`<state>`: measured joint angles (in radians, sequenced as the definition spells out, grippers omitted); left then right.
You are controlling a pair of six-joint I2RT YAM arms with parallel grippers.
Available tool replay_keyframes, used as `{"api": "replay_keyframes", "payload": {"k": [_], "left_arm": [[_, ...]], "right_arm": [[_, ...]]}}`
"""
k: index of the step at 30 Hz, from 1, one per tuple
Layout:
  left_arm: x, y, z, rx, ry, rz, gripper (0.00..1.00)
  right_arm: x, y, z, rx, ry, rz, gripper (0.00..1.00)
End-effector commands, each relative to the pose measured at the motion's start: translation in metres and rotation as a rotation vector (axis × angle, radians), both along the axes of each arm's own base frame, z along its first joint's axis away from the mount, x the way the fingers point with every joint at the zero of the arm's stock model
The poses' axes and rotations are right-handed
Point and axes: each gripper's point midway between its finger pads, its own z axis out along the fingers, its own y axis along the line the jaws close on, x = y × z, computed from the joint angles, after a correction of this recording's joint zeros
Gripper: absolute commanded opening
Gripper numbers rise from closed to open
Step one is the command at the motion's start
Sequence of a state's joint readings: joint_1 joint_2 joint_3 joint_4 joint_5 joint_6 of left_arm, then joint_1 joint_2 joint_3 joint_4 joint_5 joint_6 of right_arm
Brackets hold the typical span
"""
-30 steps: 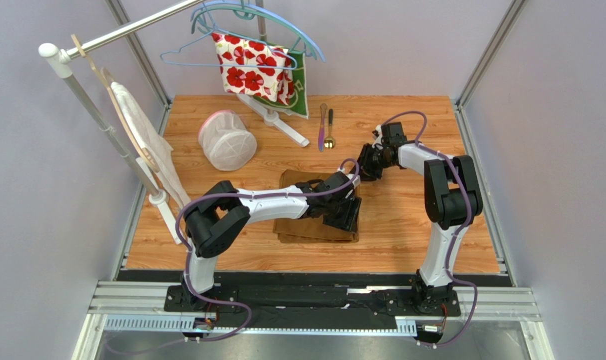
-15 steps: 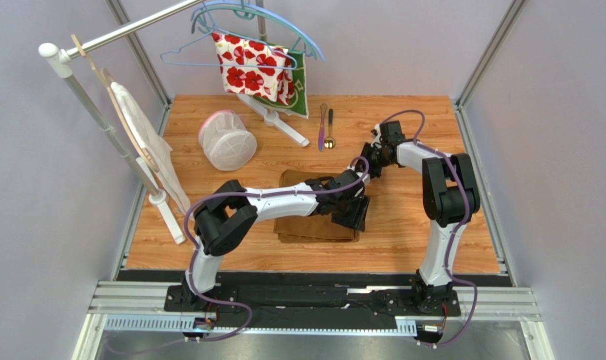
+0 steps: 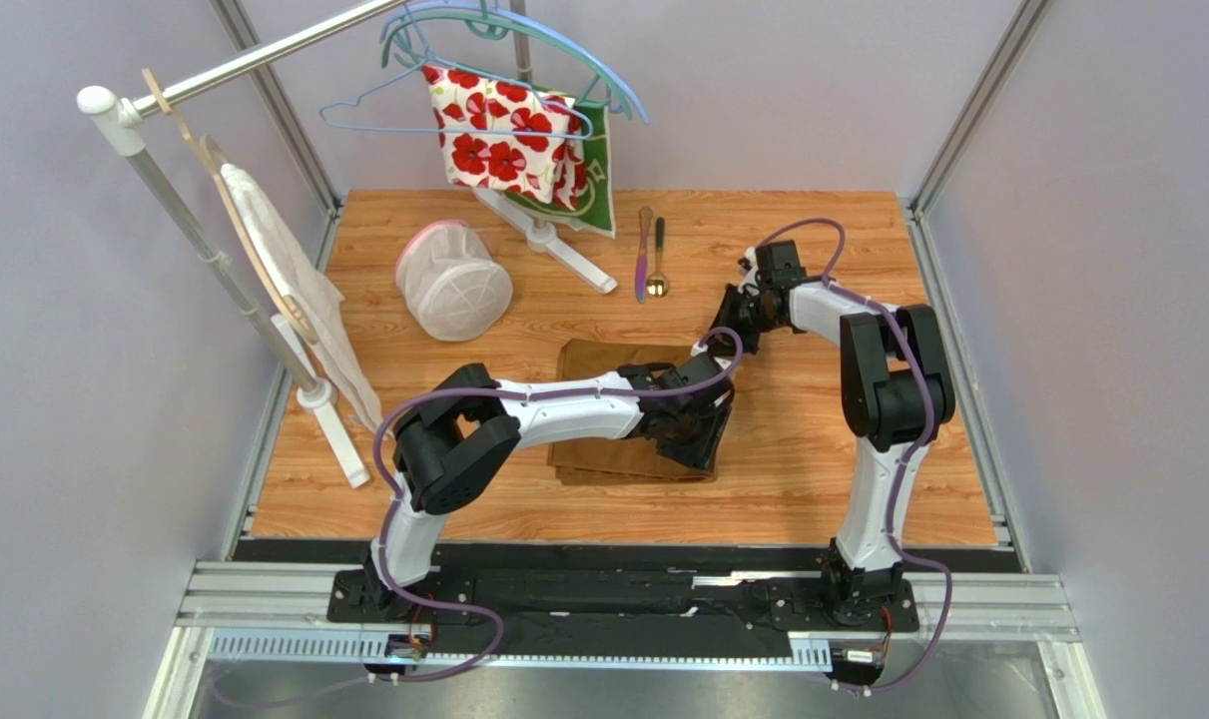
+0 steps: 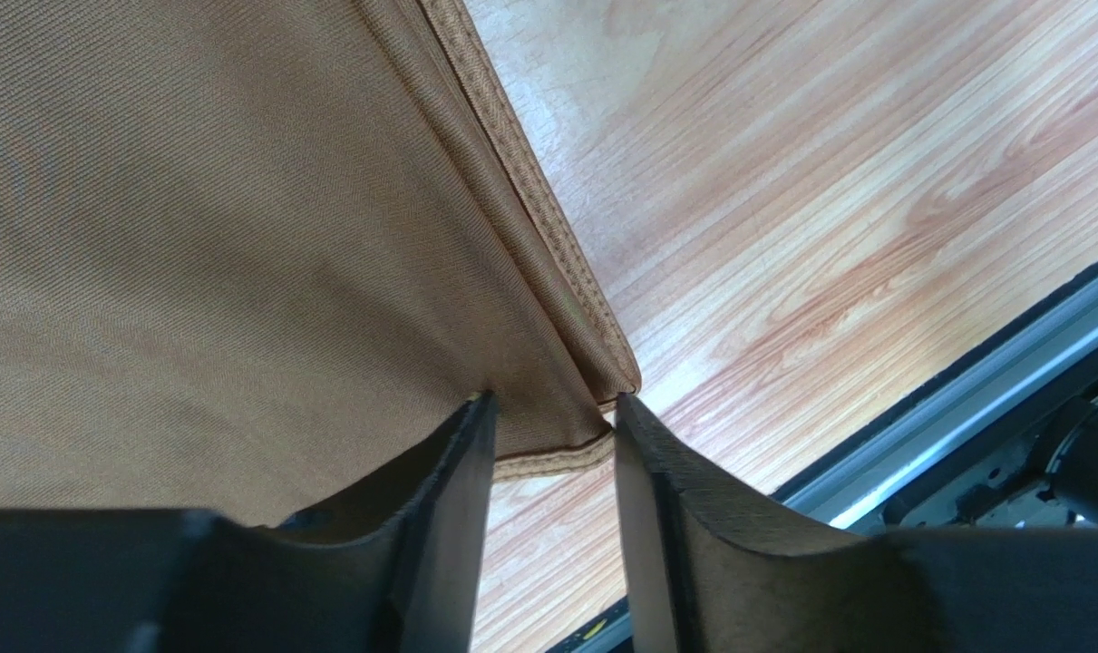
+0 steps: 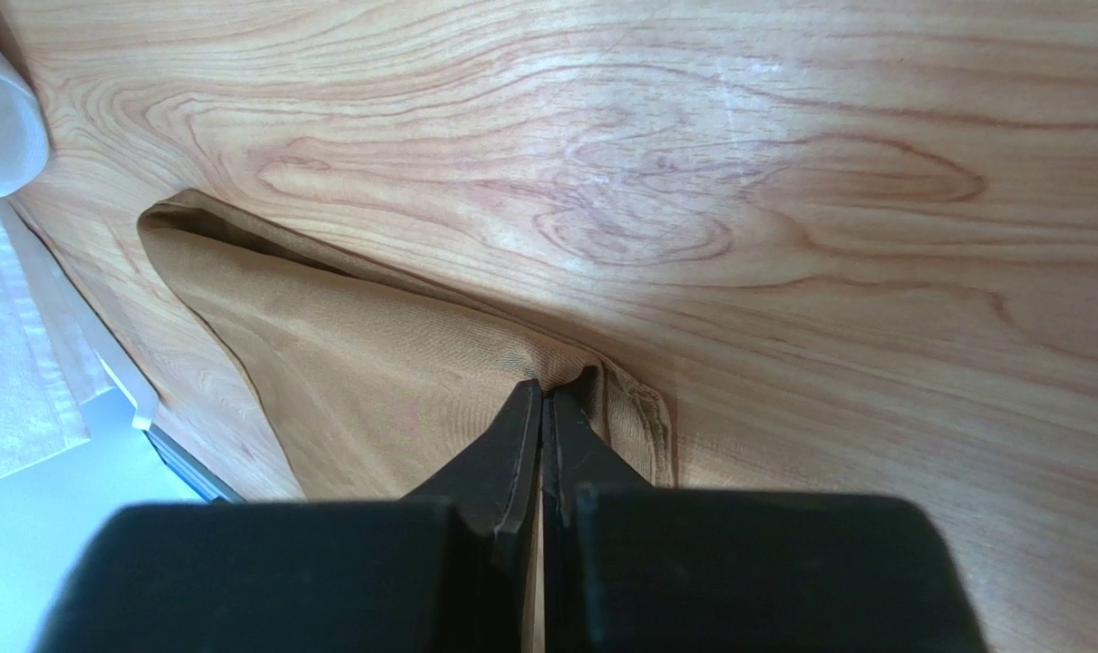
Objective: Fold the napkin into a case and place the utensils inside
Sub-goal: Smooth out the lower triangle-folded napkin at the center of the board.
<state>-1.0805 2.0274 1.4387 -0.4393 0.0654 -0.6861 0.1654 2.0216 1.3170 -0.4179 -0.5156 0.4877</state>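
The golden-brown napkin (image 3: 595,363) lies folded on the wooden table; it also shows in the left wrist view (image 4: 214,204) and the right wrist view (image 5: 363,354). My left gripper (image 3: 699,435) (image 4: 550,408) is open, its jaws straddling the napkin's near right corner. My right gripper (image 3: 721,334) (image 5: 547,392) is shut on the napkin's far right corner. The utensils lie side by side farther back: the purple-pink knife (image 3: 643,255) and the gold-bowled spoon (image 3: 657,258). No case shape shows.
A white mesh basket (image 3: 453,280) stands at the back left. A clothes rack holds hangers, a white cloth with red flowers (image 3: 502,132), a green cloth (image 3: 606,187) and a white garment (image 3: 288,285). The table's near edge rail (image 4: 976,395) is close to the left gripper.
My left gripper has shifted only slightly nearer over the napkin's right edge, its elbow swinging right. My right gripper has just shut, pinching the cloth.
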Motion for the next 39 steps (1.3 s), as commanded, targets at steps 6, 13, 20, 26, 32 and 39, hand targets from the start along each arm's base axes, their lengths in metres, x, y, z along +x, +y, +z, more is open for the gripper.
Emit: {"api": "replay_keyframes", "payload": {"k": [6, 13, 20, 26, 32, 39], "left_arm": [[0.001, -0.005, 0.018, -0.023, -0.026, -0.005, 0.04], [-0.001, -0.012, 0.050, -0.078, -0.039, -0.034, 0.00], [-0.011, -0.039, 0.052, -0.148, 0.031, -0.081, 0.00], [0.002, -0.051, 0.032, -0.101, 0.012, -0.093, 0.00], [0.007, -0.061, 0.040, -0.135, -0.015, -0.120, 0.22], [0.021, -0.029, 0.115, -0.292, -0.049, -0.074, 0.56]], "right_arm": [[0.015, 0.008, 0.025, 0.033, -0.061, 0.031, 0.00], [0.013, 0.009, 0.049, 0.045, -0.071, 0.027, 0.00], [0.015, -0.009, 0.050, 0.050, -0.080, 0.038, 0.00], [0.017, -0.013, 0.024, 0.051, -0.030, 0.074, 0.00], [0.017, -0.031, 0.017, -0.025, -0.020, 0.030, 0.25], [-0.005, -0.057, 0.051, -0.074, -0.031, -0.094, 0.58]]}}
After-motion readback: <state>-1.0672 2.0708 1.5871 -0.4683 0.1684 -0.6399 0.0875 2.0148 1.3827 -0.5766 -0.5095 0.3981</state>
